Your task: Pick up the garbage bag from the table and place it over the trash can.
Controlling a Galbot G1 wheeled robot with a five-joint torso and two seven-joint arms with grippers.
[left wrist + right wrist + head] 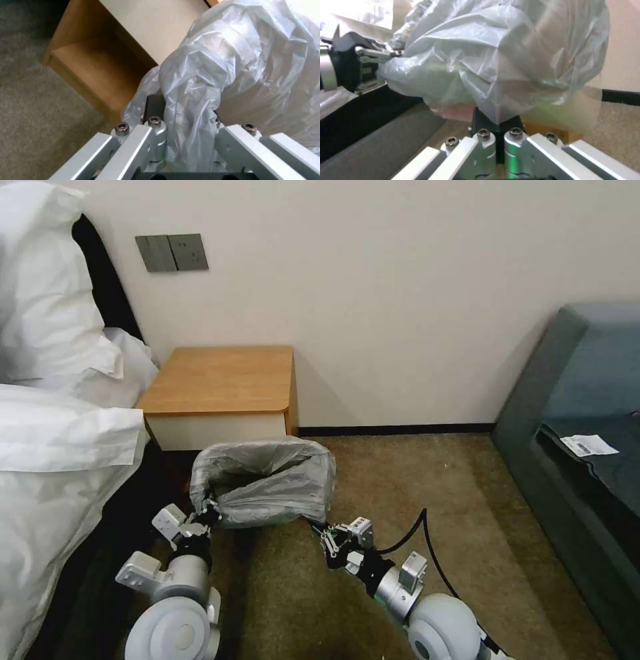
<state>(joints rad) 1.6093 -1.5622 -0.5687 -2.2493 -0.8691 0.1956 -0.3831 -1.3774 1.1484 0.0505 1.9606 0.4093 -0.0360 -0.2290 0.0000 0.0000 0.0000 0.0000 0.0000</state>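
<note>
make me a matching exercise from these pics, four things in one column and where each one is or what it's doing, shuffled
Things:
1. garbage bag
2. nightstand
3. left gripper
4. paper slip

States:
A. lying on the dark sofa
B. clamped on the bag's edge nearest the bed
C. stretched open between both grippers
D. against the wall, its top bare

Pairs: 1-C, 2-D, 3-B, 4-A

White bedding (pixel 47 400), grey sofa (pixel 580 447), wall switches (pixel 172 252)
</note>
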